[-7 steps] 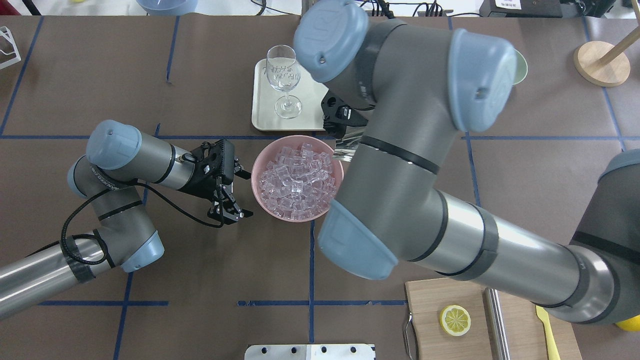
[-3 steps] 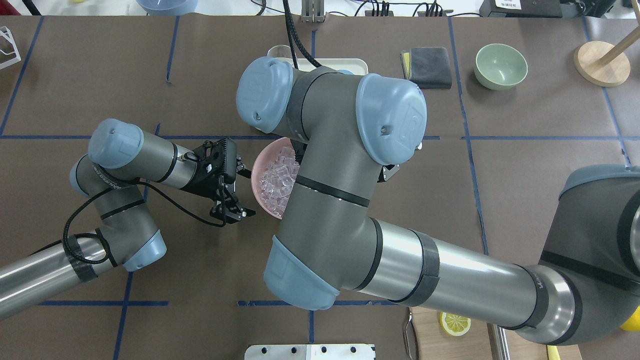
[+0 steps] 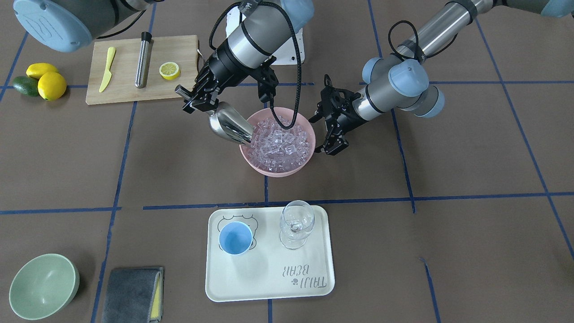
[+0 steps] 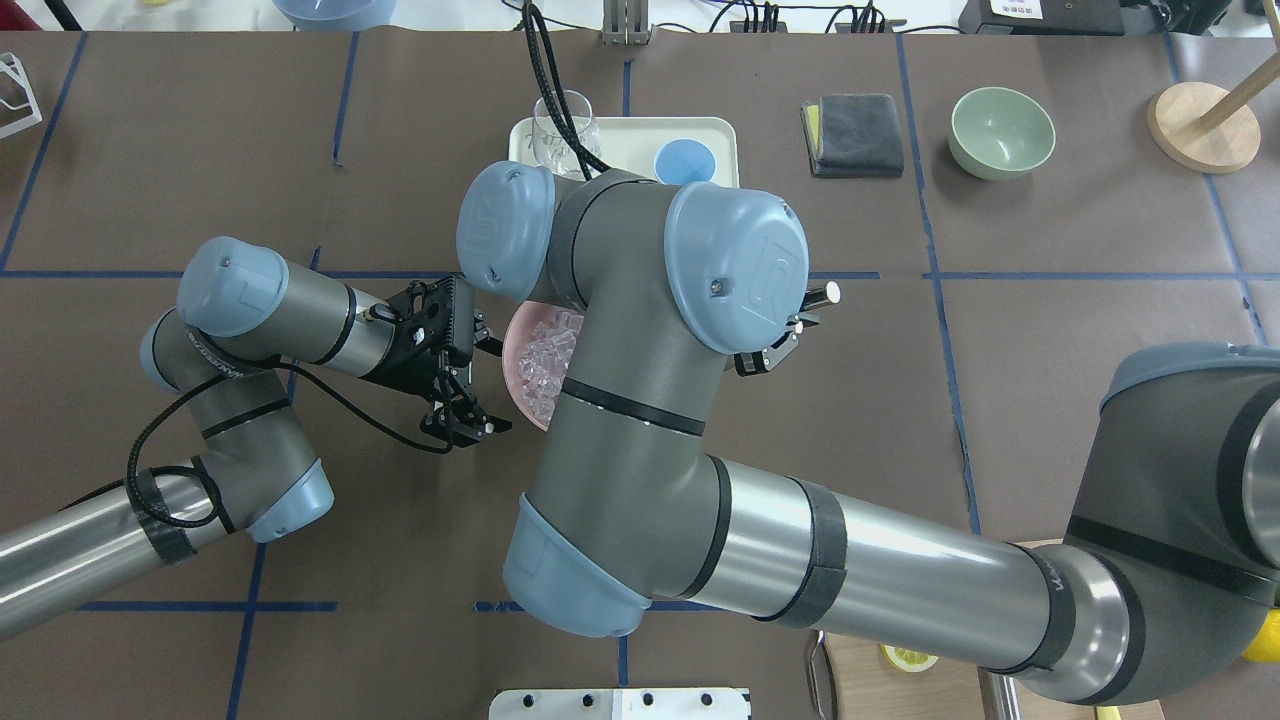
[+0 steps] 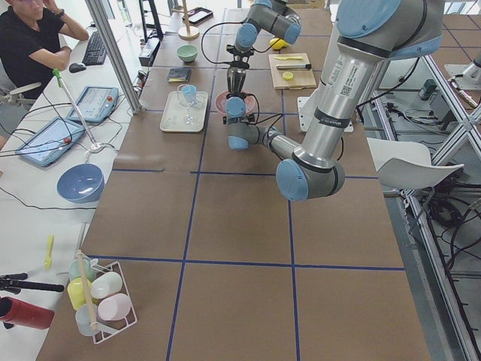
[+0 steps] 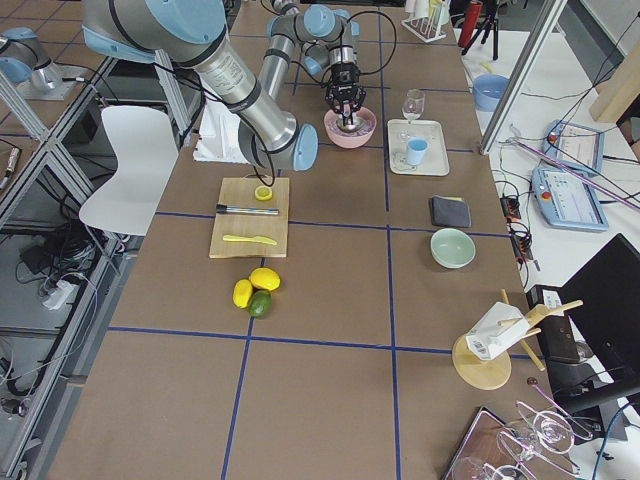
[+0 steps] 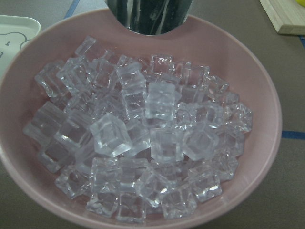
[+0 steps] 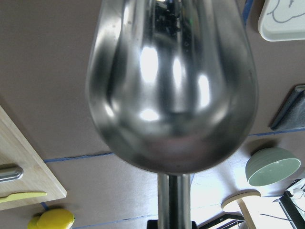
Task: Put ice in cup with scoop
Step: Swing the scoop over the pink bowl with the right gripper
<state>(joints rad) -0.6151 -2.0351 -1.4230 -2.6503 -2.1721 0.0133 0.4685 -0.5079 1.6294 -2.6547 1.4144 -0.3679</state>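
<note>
My right gripper (image 3: 196,101) is shut on the thin handle of the steel scoop (image 3: 228,124). The scoop tilts down with its mouth in the ice (image 3: 280,139) at the rim of the pink bowl (image 3: 278,169). The right wrist view is filled by the scoop's shiny underside (image 8: 171,95). My left gripper (image 3: 333,146) is open and empty, just beside the bowl on the other side. Its wrist view looks into the ice (image 7: 138,143) with the scoop's mouth (image 7: 147,16) at the top. The light-blue cup (image 3: 235,237) stands empty on the cream tray (image 3: 269,287).
A clear wine glass (image 3: 296,224) stands on the tray beside the cup. A wooden board (image 3: 121,89) holds a yellow knife, a steel cylinder (image 3: 143,58) and a lemon slice. A green bowl (image 3: 42,285) and a grey cloth (image 3: 132,294) lie near the tray.
My right arm has swung across over the pink bowl and now hides most of it from overhead, uncovering the cup and tray. My left arm has barely moved.
</note>
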